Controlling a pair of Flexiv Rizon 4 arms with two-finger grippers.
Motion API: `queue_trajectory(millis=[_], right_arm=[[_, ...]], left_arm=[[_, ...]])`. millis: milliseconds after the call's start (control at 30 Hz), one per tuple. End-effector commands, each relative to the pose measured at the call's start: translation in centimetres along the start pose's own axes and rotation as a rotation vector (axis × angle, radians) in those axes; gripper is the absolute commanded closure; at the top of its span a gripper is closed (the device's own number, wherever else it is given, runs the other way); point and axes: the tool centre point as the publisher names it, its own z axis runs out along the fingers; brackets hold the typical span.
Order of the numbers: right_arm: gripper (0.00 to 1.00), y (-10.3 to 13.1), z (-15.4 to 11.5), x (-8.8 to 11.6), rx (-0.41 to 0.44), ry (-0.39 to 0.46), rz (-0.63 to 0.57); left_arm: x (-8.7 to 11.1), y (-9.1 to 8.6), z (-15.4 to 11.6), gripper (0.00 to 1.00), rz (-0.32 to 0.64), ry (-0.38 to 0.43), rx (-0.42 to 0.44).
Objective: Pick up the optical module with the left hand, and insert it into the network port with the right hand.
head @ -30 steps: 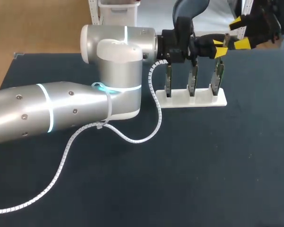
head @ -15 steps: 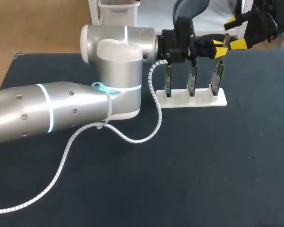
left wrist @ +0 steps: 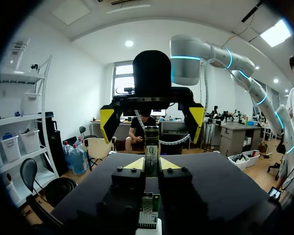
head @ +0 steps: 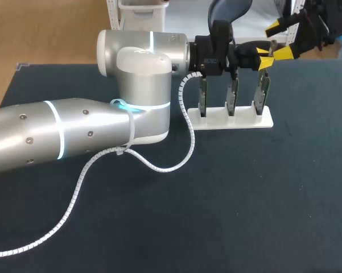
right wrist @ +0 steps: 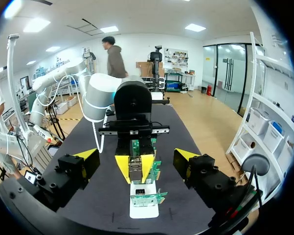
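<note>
Judging handover to be the step in hand: my left gripper (head: 266, 57) is clenched on the optical module (left wrist: 151, 154), above the end board (head: 263, 95) in the white rack (head: 242, 121). My right gripper (head: 280, 40) hangs released beyond. Next move calls for closing the right gripper on the module, then opening the left.

Right arm (head: 320, 21) cut off at head view's edge just behind wide-open right pincer (head: 280, 38); slim green-and-silver optical module (left wrist: 151, 155) clamped in left pincer (left wrist: 150, 164), lower end hidden behind pincer's black body; network port too small to tell.
</note>
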Motion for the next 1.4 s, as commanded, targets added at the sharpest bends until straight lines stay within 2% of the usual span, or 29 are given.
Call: queue_trajectory(millis=[33,67,100,133,167,867,900,933,967,1233,1400], right_arm=[[0.0,-0.24,-0.08,-0.03,-0.005,0.006,-0.001],[0.0,-0.24,-0.08,-0.03,-0.005,0.006,-0.002],[0.19,-0.24,-0.08,-0.02,-0.005,0.006,-0.003],[0.85,-0.25,-0.09,-0.02,-0.002,0.006,-0.008],[1.0,-0.22,-0.07,0.01,-0.004,0.009,-0.016],[1.0,-0.34,0.33,0.0,-0.012,0.017,-0.022],[1.0,-0.33,0.36,0.01,-0.012,0.017,-0.023],[1.0,-0.3,0.4,-0.01,-0.012,0.017,-0.023],[1.0,-0.28,0.42,-0.02,-0.012,0.016,-0.024],[1.0,-0.23,0.41,0.04,-0.007,0.016,-0.022],[1.0,-0.25,0.31,0.07,-0.004,0.016,-0.022]], left_arm=[[0.03,-0.24,-0.08,1.0,0.001,-0.002,-0.007],[0.03,-0.24,-0.08,1.0,0.001,-0.002,-0.007],[0.03,-0.24,-0.08,1.0,0.001,-0.002,-0.007],[0.03,-0.24,-0.08,1.0,0.001,-0.002,-0.007],[0.03,-0.24,-0.08,1.0,0.001,-0.002,-0.007],[0.03,-0.24,-0.08,1.0,0.001,-0.002,-0.007],[0.03,-0.24,-0.08,0.94,0.001,-0.002,-0.007],[0.03,-0.24,-0.08,0.63,0.001,-0.002,-0.007],[0.03,-0.24,-0.08,0.0,0.001,-0.002,-0.007],[-0.13,-0.3,-0.18,0.0,0.004,-0.001,-0.002],[-0.24,-0.35,-0.37,0.0,-0.001,0.033,-0.005]])
